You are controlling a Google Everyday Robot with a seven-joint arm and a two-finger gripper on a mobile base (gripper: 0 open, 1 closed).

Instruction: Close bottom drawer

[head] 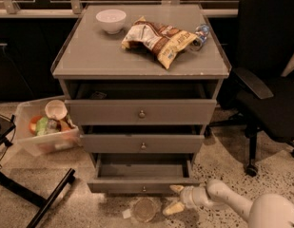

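Low at the foot of the grey cabinet [70, 71], bottom drawer [118, 186] pulled out farther than the middle drawer [113, 144] and top drawer [103, 112] above it. Just off its front's right end, close to the speckled floor, the cream-coloured gripper [174, 198], fingers [177, 189] spread apart and grasping nothing; upper tip nearest the drawer front, though cannot tell whether touching.

Looks to be a stiff, shallow wooden box, probably light enough to slide home under a steady push, with no grip needed. Best contact judged to be the flat front close to the small round knob [144, 189], kept near centre to avoid skewing and jamming on the runners.

On the cabinet top: white bowl [111, 19], crumpled snack bag [158, 38], small bottle [200, 33]. On the floor: round lid [144, 209] just before the drawer, clear plastic bin [27, 144] of oddments to the cabinet's left. Black office chair [270, 99] at right.
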